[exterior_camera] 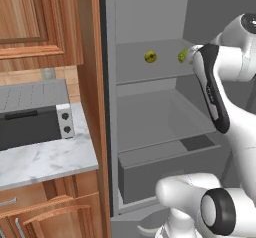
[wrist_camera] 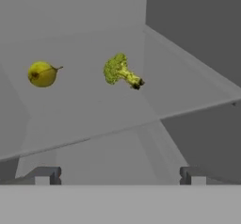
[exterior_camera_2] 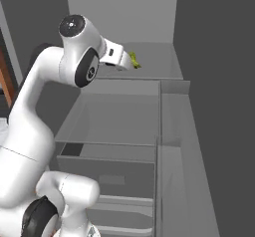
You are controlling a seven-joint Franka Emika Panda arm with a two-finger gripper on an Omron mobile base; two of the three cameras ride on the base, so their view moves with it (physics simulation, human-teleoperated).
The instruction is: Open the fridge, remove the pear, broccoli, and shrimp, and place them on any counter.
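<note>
Open fridge (exterior_camera: 150,107) at centre, grey shelves and a drawer within; pear (exterior_camera: 150,57) on the upper shelf, well apart from a bit of green broccoli (exterior_camera: 182,56) peeking out just beside the white arm (exterior_camera: 220,82) reaching in from the right. To the left, a grey toaster oven (exterior_camera: 35,114) on the white marble counter (exterior_camera: 50,162), wooden cabinets (exterior_camera: 35,17) above and below.

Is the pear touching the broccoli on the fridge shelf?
Apart. The hand view shows bare grey shelf between the pear and the broccoli.
</note>
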